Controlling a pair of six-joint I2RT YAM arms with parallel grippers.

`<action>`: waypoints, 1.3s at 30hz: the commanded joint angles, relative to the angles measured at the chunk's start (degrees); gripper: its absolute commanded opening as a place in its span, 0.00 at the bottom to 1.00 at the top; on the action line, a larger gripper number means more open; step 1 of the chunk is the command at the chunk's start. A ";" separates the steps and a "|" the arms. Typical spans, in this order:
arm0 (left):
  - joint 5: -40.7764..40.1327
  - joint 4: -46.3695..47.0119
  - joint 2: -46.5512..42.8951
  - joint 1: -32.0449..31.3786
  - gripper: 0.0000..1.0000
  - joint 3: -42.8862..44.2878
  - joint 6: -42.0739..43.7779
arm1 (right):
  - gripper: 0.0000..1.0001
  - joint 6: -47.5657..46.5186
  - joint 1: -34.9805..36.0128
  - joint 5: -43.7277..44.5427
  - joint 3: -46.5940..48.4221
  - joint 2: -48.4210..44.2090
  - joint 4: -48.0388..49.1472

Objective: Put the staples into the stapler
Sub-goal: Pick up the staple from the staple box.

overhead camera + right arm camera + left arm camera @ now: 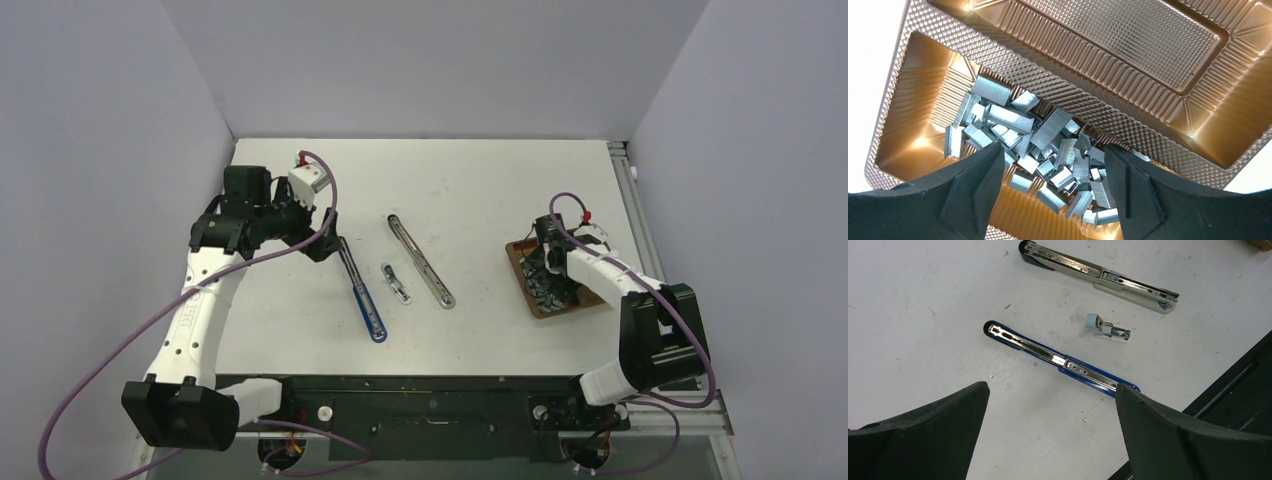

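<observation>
A long blue stapler (1058, 360) lies opened out flat on the white table, its metal channel facing up; in the top view the blue stapler (362, 295) is left of centre. My left gripper (1052, 387) hangs open well above the table, and its right fingertip covers the stapler's near end. In the top view the left gripper (322, 243) is at the stapler's far end. The staples (1048, 145) are a heap of short silvery strips in a copper-coloured tray (1128, 45). My right gripper (1053, 150) stands open over the heap with nothing clamped between its fingers, at the tray (520, 262) on the right.
A second, silver stapler (1098, 275) lies opened flat beyond the blue one; in the top view the silver stapler (420, 260) is at the table's middle. A small metal piece with a pale blue-green end (1105, 329) lies between them. The table's dark front rail (1243, 390) is close by.
</observation>
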 commanded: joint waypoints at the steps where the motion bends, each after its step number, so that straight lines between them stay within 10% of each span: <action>1: 0.33 1.36 -1.46 0.45 0.96 0.18 -0.01 | 0.71 -2.25 1.09 0.46 0.66 1.21 2.48; 19: 0.37 1.20 -0.88 0.62 0.96 -8.29 -0.41 | 0.51 -0.33 2.28 1.87 -1.96 1.87 2.94; 23: 0.45 0.70 -0.86 0.62 0.96 1.18 -0.06 | 0.46 -0.33 2.07 2.17 -3.40 -0.42 2.95; 39: 0.70 1.38 -0.72 0.73 0.96 1.72 -1.17 | 0.60 0.33 -0.84 1.09 -3.01 -1.41 4.57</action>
